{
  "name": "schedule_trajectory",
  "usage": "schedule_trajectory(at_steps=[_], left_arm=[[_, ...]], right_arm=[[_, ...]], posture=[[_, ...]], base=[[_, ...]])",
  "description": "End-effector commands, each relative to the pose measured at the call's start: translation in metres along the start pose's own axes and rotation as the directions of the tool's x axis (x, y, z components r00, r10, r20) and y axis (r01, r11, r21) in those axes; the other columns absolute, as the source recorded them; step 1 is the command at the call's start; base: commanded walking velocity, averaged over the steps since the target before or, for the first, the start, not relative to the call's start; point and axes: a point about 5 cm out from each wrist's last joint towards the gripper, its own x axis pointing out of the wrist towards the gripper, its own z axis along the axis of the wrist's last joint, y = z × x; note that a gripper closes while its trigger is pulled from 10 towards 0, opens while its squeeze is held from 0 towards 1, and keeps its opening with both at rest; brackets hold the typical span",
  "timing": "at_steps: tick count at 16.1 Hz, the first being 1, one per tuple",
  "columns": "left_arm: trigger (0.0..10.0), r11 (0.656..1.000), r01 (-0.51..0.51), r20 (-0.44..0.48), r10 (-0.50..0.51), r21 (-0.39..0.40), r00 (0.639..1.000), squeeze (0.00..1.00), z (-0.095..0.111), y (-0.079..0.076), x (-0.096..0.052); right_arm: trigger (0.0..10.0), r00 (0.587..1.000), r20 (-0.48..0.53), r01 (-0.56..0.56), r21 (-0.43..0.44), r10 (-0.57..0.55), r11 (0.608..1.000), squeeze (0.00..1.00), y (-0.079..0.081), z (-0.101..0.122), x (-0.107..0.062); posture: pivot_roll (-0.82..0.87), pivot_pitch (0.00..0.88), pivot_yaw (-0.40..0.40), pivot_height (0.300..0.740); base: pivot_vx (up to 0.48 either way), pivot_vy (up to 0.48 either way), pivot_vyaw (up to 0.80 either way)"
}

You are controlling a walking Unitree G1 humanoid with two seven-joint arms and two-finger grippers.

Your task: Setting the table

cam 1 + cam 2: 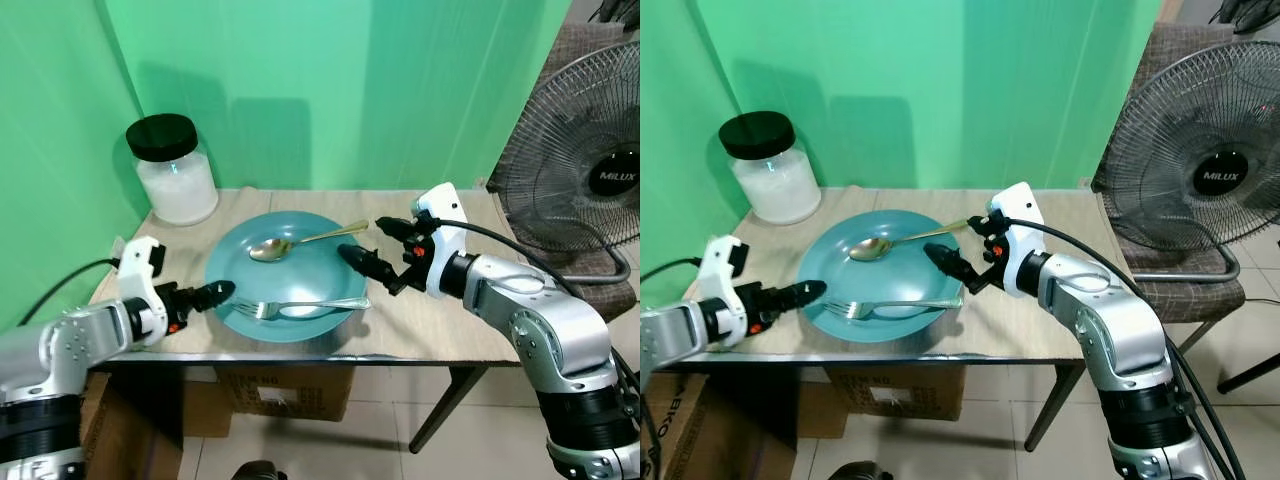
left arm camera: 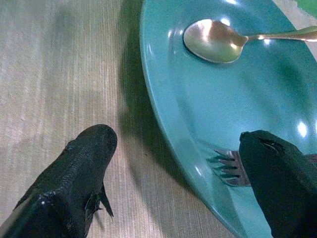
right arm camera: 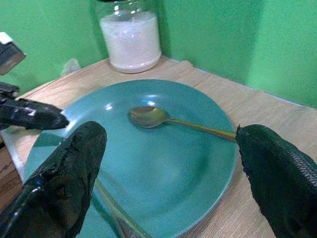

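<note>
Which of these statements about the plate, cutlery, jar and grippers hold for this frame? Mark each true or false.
1. The spoon and the fork both lie on the teal plate. True.
2. The right gripper is shut on the spoon's handle. False: its fingers are spread apart and hold nothing, at the plate's right edge.
3. The glass jar with a black lid stands at the table's back left corner. True.
4. The left gripper holds the fork. False: it is open, with one finger over the table and the other over the plate near the fork's tines.
5. A fan stands to the robot's left. False: it is on the right.
</note>
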Motion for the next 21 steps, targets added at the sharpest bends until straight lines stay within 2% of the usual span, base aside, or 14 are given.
schedule_trajectory(at_steps=[1, 6, 8, 10, 11, 12, 13, 14, 15, 16, 17, 19, 20, 21], left_arm=[[10.0, 1.000, -0.001, -0.003, 0.001, 0.000, 1.000, 0.00, -0.002, 0.000, 0.003], [10.0, 1.000, 0.002, 0.058, -0.003, 0.020, 0.998, 0.00, 0.008, -0.003, 0.012], [10.0, 0.996, -0.072, 0.099, 0.066, 0.059, 0.993, 0.00, 0.020, 0.004, 0.008], [10.0, 0.984, -0.104, 0.123, 0.086, 0.147, 0.989, 0.00, 0.023, 0.004, -0.007], [10.0, 0.960, -0.107, 0.156, 0.068, 0.257, 0.985, 0.00, 0.028, -0.006, -0.022], [10.0, 0.931, -0.133, 0.203, 0.065, 0.341, 0.977, 0.00, 0.033, -0.012, -0.029], [10.0, 0.880, -0.178, 0.310, 0.037, 0.440, 0.950, 0.00, 0.044, -0.024, -0.034], [10.0, 0.860, -0.203, 0.366, 0.020, 0.468, 0.930, 0.00, 0.049, -0.030, -0.036], [10.0, 0.853, -0.277, 0.494, 0.026, 0.442, 0.869, 0.00, 0.058, -0.044, -0.039], [10.0, 0.811, -0.345, 0.564, 0.022, 0.473, 0.826, 0.00, 0.055, -0.058, -0.039], [10.0, 0.789, -0.386, 0.586, 0.041, 0.478, 0.809, 0.00, 0.044, -0.065, -0.037], [10.0, 0.802, -0.440, 0.621, 0.113, 0.403, 0.775, 0.00, 0.031, -0.065, -0.034], [10.0, 0.768, -0.501, 0.642, 0.156, 0.399, 0.751, 0.00, 0.023, -0.062, -0.033], [10.0, 0.756, -0.515, 0.647, 0.162, 0.404, 0.745, 0.00, 0.022, -0.062, -0.034]], right_arm=[[10.0, 1.000, 0.010, -0.017, -0.036, 0.018, 0.999, 0.00, 0.004, 0.004, -0.001], [10.0, 0.999, 0.019, -0.048, -0.073, 0.050, 0.996, 0.00, 0.009, 0.004, -0.007], [10.0, 0.999, 0.020, -0.027, -0.090, 0.029, 0.996, 0.00, 0.007, 0.003, -0.010], [10.0, 0.999, 0.043, -0.002, -0.099, 0.006, 0.995, 0.00, 0.007, 0.002, -0.015], [10.0, 0.995, 0.093, 0.038, -0.076, -0.031, 0.996, 0.00, 0.006, 0.003, -0.023], [10.0, 0.991, 0.124, 0.063, -0.061, -0.055, 0.996, 0.00, 0.005, 0.005, -0.026], [10.0, 0.982, 0.166, 0.097, -0.046, -0.088, 0.994, 0.00, 0.003, 0.006, -0.029], [10.0, 0.977, 0.185, 0.115, -0.038, -0.106, 0.993, 0.00, 0.002, 0.006, -0.030], [10.0, 0.956, 0.233, 0.196, -0.045, -0.180, 0.980, 0.00, 0.000, 0.007, -0.033], [10.0, 0.930, 0.256, 0.267, 0.027, -0.265, 0.963, 0.00, -0.002, 0.004, -0.033], [10.0, 0.917, 0.276, 0.286, 0.053, -0.289, 0.957, 0.00, 0.003, 0.002, -0.029], [10.0, 0.906, 0.304, 0.288, 0.063, -0.293, 0.955, 0.00, 0.013, 0.001, -0.021], [10.0, 0.912, 0.297, 0.279, 0.060, -0.284, 0.958, 0.00, 0.018, -0.004, -0.012], [10.0, 0.918, 0.284, 0.278, 0.045, -0.279, 0.960, 0.00, 0.018, -0.008, -0.009]], posture=[[0.16, 0.000, 0.032, 0.740], [0.15, 0.000, 0.036, 0.740], [0.15, 0.000, 0.040, 0.740], [0.16, 0.000, 0.029, 0.740], [0.17, 0.000, 0.014, 0.740], [0.17, 0.000, 0.011, 0.740], [0.17, 0.000, 0.002, 0.740], [0.18, 0.000, -0.012, 0.740], [0.18, 0.000, -0.015, 0.740], [0.18, 0.000, -0.021, 0.740], [0.18, 0.000, -0.022, 0.740], [0.19, 0.000, -0.027, 0.740], [0.20, 0.000, -0.036, 0.740], [0.21, 0.000, -0.042, 0.740]], base=[[0.000, 0.000, 0.00], [0.000, 0.000, 0.00], [0.000, 0.000, 0.00], [0.000, 0.000, 0.00], [0.000, 0.000, 0.00], [0.000, 0.000, 0.00], [0.000, 0.000, 0.00], [0.000, 0.000, 0.00], [0.000, 0.000, 0.00], [0.000, 0.000, 0.00], [0.000, 0.000, 0.00], [0.000, -0.390, 0.40], [0.000, -0.480, 0.80], [0.000, -0.480, 0.80]])
